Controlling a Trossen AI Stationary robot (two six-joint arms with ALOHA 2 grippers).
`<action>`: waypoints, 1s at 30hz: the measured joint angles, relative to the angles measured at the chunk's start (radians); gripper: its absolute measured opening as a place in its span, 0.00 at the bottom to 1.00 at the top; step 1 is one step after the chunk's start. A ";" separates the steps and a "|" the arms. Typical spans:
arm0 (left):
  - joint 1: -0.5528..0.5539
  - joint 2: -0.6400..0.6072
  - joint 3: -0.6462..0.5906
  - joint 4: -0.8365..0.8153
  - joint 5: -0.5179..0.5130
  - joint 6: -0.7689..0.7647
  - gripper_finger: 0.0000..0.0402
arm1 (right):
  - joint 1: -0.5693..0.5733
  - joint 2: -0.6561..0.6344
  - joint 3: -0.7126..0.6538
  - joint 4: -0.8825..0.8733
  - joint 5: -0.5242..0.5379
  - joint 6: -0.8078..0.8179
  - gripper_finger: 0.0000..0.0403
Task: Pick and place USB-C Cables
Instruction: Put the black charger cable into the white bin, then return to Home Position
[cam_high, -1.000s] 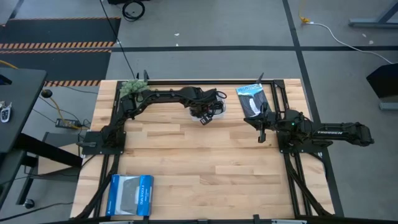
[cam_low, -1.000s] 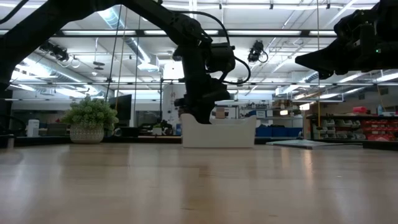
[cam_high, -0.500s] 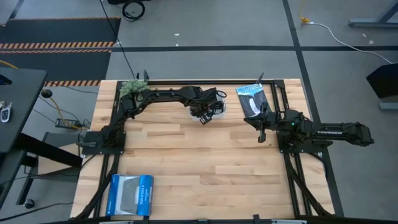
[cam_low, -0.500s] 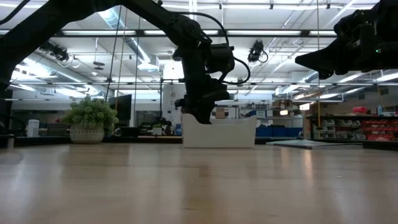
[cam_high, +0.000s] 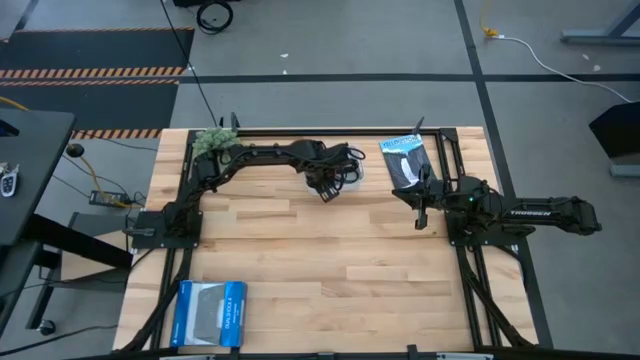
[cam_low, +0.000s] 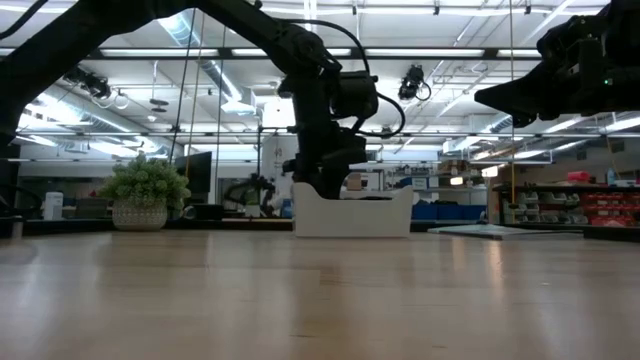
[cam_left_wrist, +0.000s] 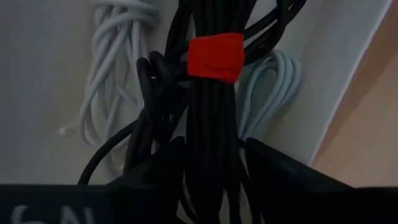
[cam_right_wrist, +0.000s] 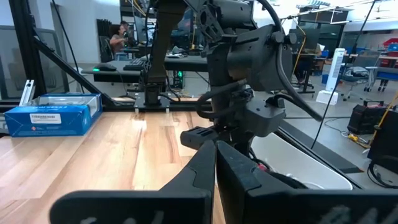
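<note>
Opened, left hand (cam_left_wrist: 211, 162) straddles red-banded cable (cam_left_wrist: 214, 93).

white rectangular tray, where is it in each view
High view: white rectangular tray at the table's far edge, mostly under the left gripper.
Low view: centre, far side.
Left wrist view: fills the background under the cables.
Right wrist view: lower right.
Shared landmark: the left gripper over it.

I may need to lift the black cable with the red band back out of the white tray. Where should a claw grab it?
Grip the black cable with the red band across its straight bundled strands, just beside the red band, where they are held tightest. Come from above, into the open white tray, fingers straddling the bundle's sides, probably as the left claw does now.
</note>
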 joint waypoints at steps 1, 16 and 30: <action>0.000 -0.002 0.000 -0.002 0.002 0.002 0.46 | 0.000 0.000 0.000 0.000 0.000 0.000 0.05; 0.000 -0.017 0.091 -0.047 0.060 0.006 0.55 | 0.000 0.000 0.000 0.000 0.000 0.000 0.05; 0.004 -0.018 0.342 -0.178 0.076 0.031 0.55 | 0.000 0.000 0.000 0.000 0.000 0.000 0.05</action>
